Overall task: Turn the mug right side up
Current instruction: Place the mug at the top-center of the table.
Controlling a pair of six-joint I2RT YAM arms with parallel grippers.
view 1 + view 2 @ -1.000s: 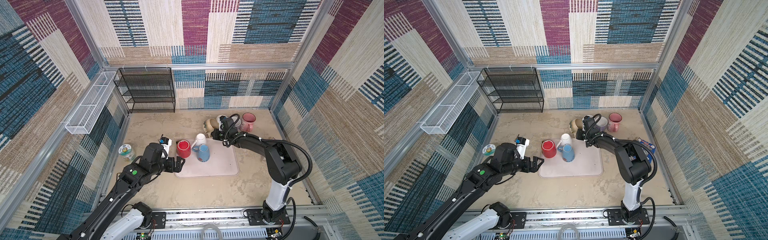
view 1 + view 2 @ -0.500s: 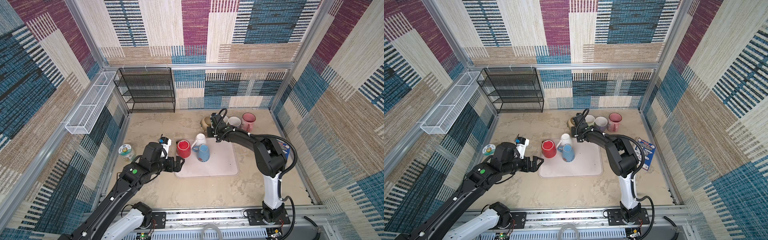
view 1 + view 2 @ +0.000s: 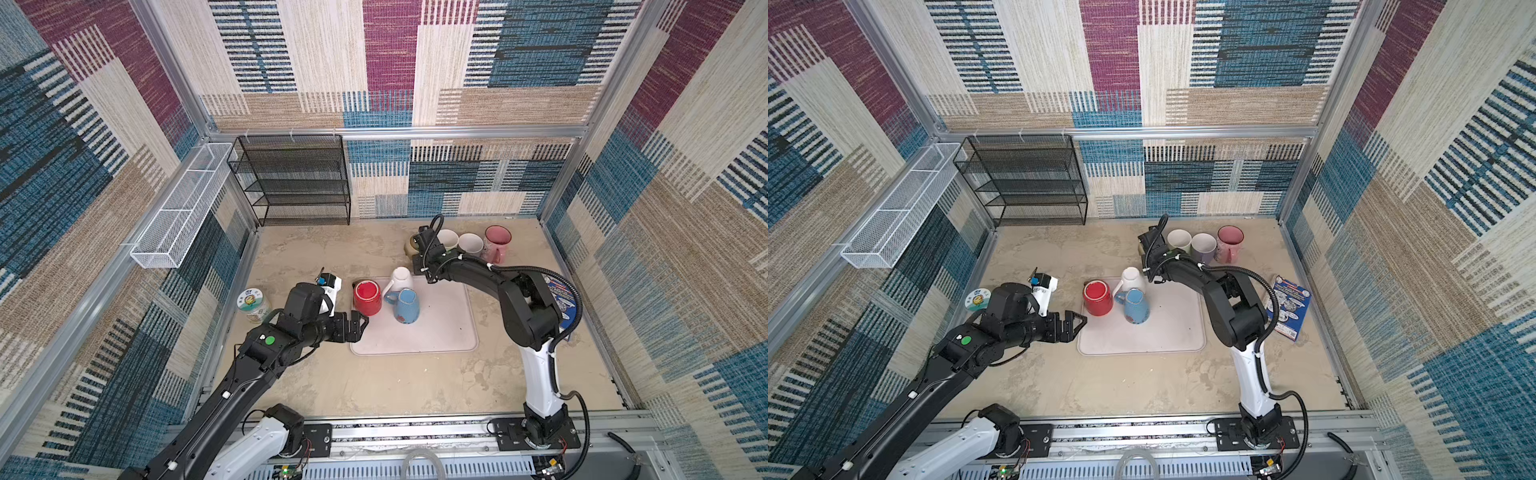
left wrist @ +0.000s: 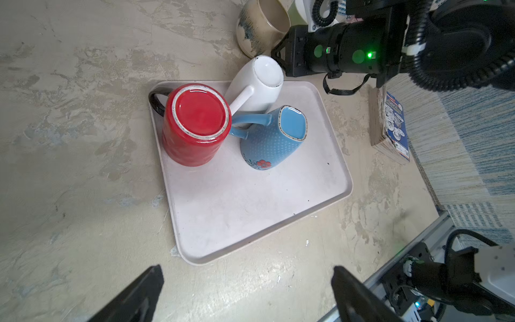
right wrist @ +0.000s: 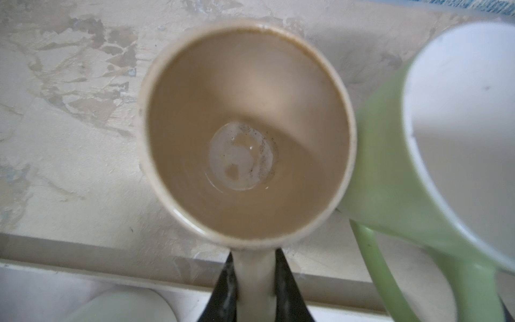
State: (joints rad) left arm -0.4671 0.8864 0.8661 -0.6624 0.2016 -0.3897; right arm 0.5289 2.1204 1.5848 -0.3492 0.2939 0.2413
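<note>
In a top view the left tool (image 3: 359, 322) hangs spread open at the tray's (image 3: 436, 340) edge, gripping nothing. From the left wrist, a red mug (image 4: 196, 122), a white mug (image 4: 259, 80) and a blue mug (image 4: 274, 136) sit upside down on that tray. From the right wrist, the right tool (image 5: 252, 264) is clenched on the handle of the beige mug (image 5: 248, 133), which is mouth-up just beside a green mug (image 5: 390, 181).

Upturned mugs (image 4: 196, 122) crowd tray (image 4: 250, 209) corner; rest open

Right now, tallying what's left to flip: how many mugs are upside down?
3, all on the tray: red mug at a far corner, white mug beside it, blue mug just in front.
</note>
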